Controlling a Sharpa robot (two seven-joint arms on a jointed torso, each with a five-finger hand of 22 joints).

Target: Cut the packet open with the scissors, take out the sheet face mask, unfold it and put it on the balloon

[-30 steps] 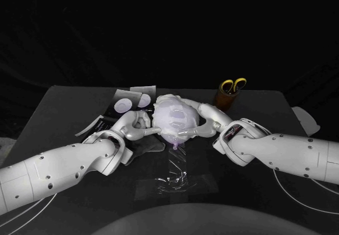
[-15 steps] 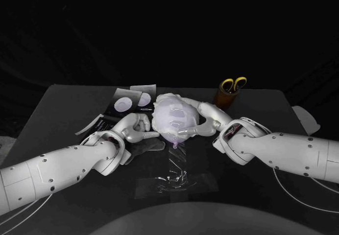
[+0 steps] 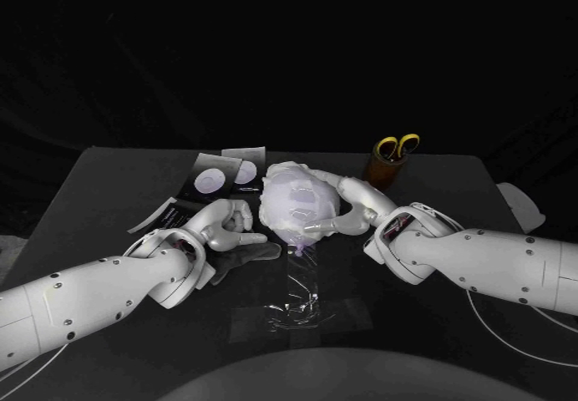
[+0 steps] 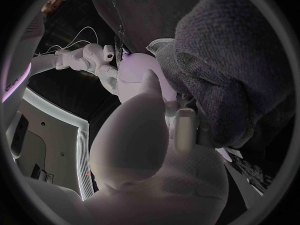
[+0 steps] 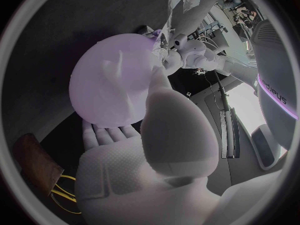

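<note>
Final step of the task, placing the sheet mask on the balloon. My right hand [image 3: 346, 213] holds the balloon [image 3: 297, 210] from its far and right sides, fingers curved behind it and thumb in front; in the right wrist view the balloon [image 5: 115, 82] lies against my right fingers [image 5: 106, 132]. A pale, creased sheet, which I take for the sheet face mask [image 3: 289, 178], lies over the balloon's upper part; I cannot tell how smoothly it sits. My left hand [image 3: 224, 224] is just beside the balloon on its left, fingers apart and holding nothing; I cannot tell whether a fingertip touches it. The printed packet [image 3: 215, 177] lies on the black table [image 3: 109, 184] beyond my left hand, and the yellow-handled scissors [image 3: 398, 147] stand in a brown holder [image 3: 387, 173] well to the right, so cutting and extraction appear done. A clear film [image 3: 295, 311] lies nearer to me. The next move, in my judgement, calls for my left fingers to press and smooth the mask's loose edge while my right hand steadies the balloon against rolling.
</note>
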